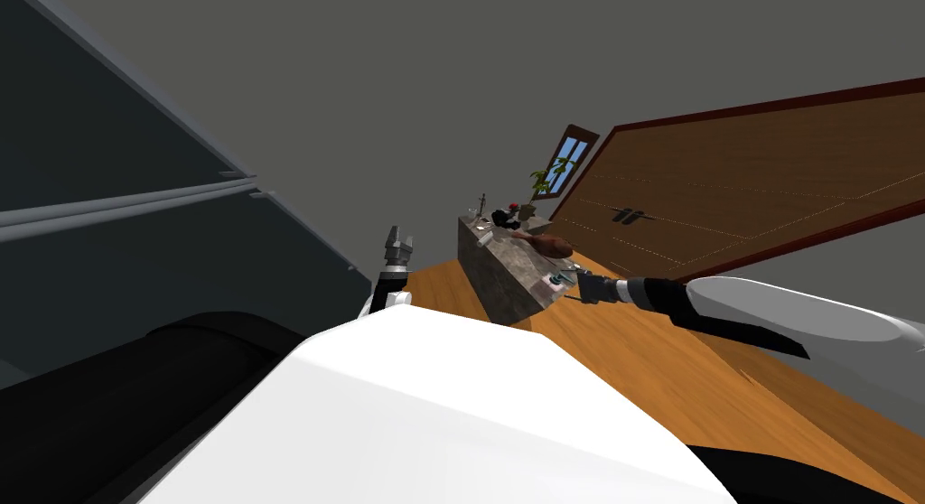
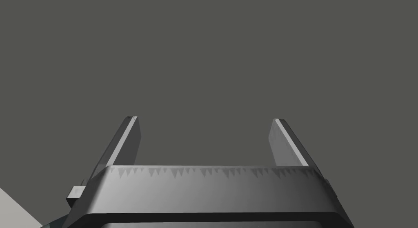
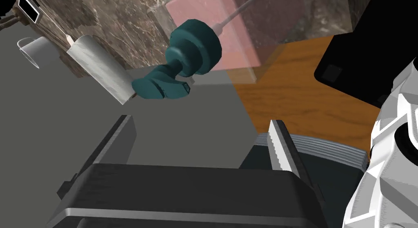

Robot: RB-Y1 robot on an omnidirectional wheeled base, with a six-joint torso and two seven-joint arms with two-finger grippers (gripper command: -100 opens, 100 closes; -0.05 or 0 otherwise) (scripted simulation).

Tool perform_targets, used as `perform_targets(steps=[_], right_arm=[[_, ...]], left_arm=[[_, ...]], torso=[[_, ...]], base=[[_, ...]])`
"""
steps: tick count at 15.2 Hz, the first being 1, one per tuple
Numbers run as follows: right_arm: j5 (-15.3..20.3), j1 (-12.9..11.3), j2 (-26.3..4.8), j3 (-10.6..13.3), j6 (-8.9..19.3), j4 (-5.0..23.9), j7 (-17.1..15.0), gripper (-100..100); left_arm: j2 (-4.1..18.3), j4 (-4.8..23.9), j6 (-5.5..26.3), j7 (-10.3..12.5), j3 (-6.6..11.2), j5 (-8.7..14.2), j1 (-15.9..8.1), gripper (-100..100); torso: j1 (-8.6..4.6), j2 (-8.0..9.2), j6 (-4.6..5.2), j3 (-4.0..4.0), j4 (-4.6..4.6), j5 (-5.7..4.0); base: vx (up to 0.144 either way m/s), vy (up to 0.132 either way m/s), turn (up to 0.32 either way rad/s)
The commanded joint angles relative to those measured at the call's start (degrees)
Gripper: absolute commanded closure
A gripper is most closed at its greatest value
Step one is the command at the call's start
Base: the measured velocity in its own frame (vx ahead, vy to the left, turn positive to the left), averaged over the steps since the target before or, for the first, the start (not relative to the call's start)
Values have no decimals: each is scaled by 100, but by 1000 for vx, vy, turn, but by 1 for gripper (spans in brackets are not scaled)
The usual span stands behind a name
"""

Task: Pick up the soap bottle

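The soap bottle (image 3: 228,37) is a clear block holding pink liquid, topped by a teal pump (image 3: 183,62). It stands at the near end of a stone-topped counter (image 1: 501,273), where it looks small (image 1: 554,282) in the head view. My right gripper (image 3: 202,133) is open just short of the pump, with nothing between its fingers. The right arm reaches to that end of the counter, gripper (image 1: 569,289) beside the bottle. My left gripper (image 1: 398,244) is raised near my chest, open and empty (image 2: 204,135).
A paper towel roll (image 3: 102,70) and a white mug (image 3: 34,50) are on the counter beyond the bottle. Farther along lie a brown object (image 1: 551,246) and a potted plant (image 1: 542,184). A wooden floor (image 1: 650,354) lies right, a dark appliance (image 1: 135,210) left.
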Motion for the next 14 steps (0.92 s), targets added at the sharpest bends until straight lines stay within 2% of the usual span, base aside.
perform_targets(steps=[1, 2, 4, 5, 9, 10, 11, 12, 13, 14], right_arm=[[90, -19, -286, 26, -73, 139, 64, -100], [90, -19, -292, 26, -73, 139, 64, -100], [200, -10, -606, 25, -154, 290, 116, -100], [200, -10, -606, 25, -154, 290, 116, -100], [312, -2, -951, 32, -249, 470, 172, -100], [305, 6, -859, 1, -243, 429, 147, -100], [378, 69, -705, 134, -96, 442, 254, -100], [399, 88, -655, 170, -53, 443, 283, -100], [380, 65, -723, 98, -143, 433, 217, -100], [394, 75, -698, 110, -119, 434, 237, 100]], left_arm=[[0, 0, 0, 0, 0, 0, 0, 0], [0, 0, 0, 0, 0, 0, 0, 0], [0, 0, 0, 0, 0, 0, 0, 0], [0, 0, 0, 0, 0, 0, 0, 0], [0, 0, 0, 0, 0, 0, 0, 0], [0, 0, 0, 0, 0, 0, 0, 0], [0, 0, 0, 0, 0, 0, 0, 0], [0, 0, 0, 0, 0, 0, 0, 0], [0, 0, 0, 0, 0, 0, 0, 0], [0, 0, 0, 0, 0, 0, 0, 0]], torso=[[0, 0, 0, 0, 0, 0], [0, 0, -1, 0, 0, 0], [-1, 0, 0, 0, 0, 0], [-1, 0, 0, 0, 0, 0], [-3, -1, 0, 0, 0, -1], [-4, 0, 0, 0, 0, -1], [-4, 2, 2, 1, 1, -2], [0, -1, 0, 0, -1, -4], [5, -7, 0, -4, -2, -3], [5, -6, 1, -4, -2, 0]], base=[[11, 5, 38], [11, 3, 33], [15, 2, 45], [15, 0, 46], [15, -2, 40], [8, -3, 13], [29, 20, 104], [52, 38, 143], [33, 22, 43], [11, 7, -1]])
